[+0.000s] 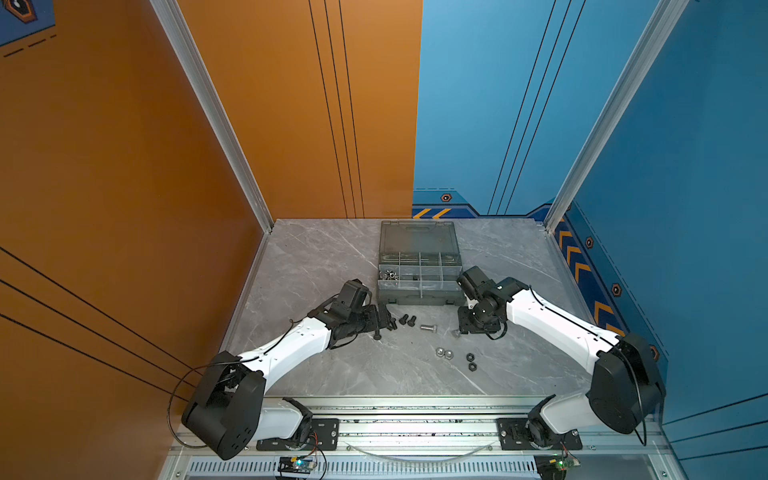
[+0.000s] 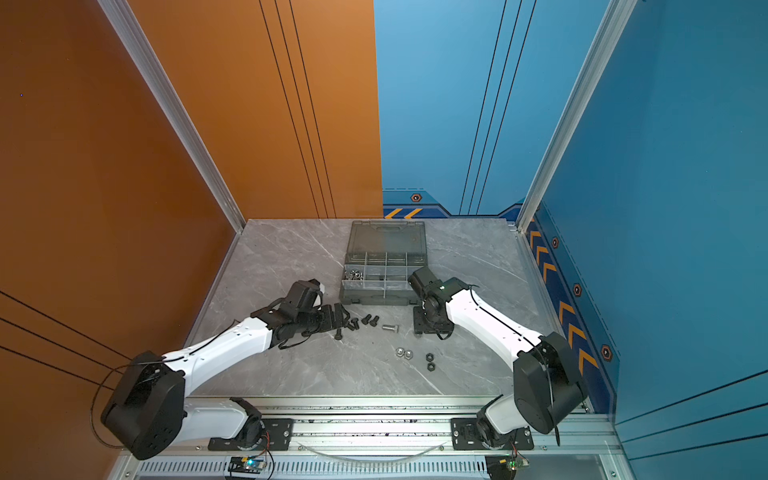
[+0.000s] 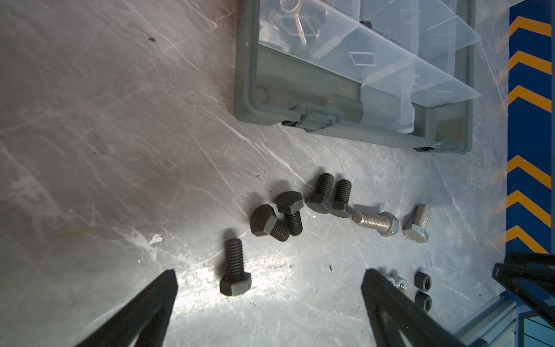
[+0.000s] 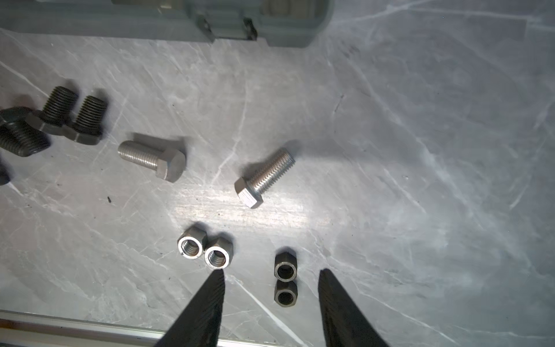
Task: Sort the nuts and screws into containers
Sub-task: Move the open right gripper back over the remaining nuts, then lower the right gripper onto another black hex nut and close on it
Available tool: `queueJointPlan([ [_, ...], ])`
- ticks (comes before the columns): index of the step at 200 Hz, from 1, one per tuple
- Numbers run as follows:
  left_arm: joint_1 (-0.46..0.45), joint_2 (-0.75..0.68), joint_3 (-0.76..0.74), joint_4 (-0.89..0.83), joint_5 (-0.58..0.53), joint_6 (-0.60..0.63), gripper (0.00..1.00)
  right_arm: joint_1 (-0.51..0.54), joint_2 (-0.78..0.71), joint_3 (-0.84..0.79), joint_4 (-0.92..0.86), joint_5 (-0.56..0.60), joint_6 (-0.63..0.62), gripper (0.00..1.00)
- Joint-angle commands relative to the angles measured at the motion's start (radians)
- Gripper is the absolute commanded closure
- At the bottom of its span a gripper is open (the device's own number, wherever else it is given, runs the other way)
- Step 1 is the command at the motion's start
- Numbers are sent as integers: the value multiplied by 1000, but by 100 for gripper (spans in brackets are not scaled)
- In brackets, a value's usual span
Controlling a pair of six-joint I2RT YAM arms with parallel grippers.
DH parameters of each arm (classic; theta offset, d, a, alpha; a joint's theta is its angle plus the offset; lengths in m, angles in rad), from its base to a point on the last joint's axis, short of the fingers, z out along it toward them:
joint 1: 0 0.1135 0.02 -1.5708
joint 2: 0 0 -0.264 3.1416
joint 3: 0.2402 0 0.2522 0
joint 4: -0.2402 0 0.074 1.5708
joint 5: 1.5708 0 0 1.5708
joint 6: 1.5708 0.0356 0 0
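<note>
Black hex nuts point(image 4: 285, 267), lined twelve-to-six, sit framed between the parted, empty fingers of the right gripper point(image 4: 271, 274), at five o'clock from the organiser case point(image 1: 419, 297). The left gripper point(image 3: 269, 272), spread wide and empty, hangs farther off by the black bolts point(image 3: 234, 270).

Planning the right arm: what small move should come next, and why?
Probably lower the right end effector and close on the small black metal hex nut between the tips of its open jaws; it lies loose on the grey marbled table.
</note>
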Motion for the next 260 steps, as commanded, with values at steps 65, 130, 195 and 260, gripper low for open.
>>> queueJointPlan([
  [65, 8, -15, 4, -20, -8, -2, 2, 20, 9, -156, 63, -20, 61, 50],
  [130, 8, 0, 7, -16, -2, -3, 2, 40, 73, -175, 117, -48, 65, 53],
  [195, 8, -5, 9, -17, -4, -3, 2, 64, 105, -191, 141, -44, 84, 55],
  [260, 6, -1, 8, -11, -2, -4, 2, 74, 127, -208, 156, -31, 95, 57],
])
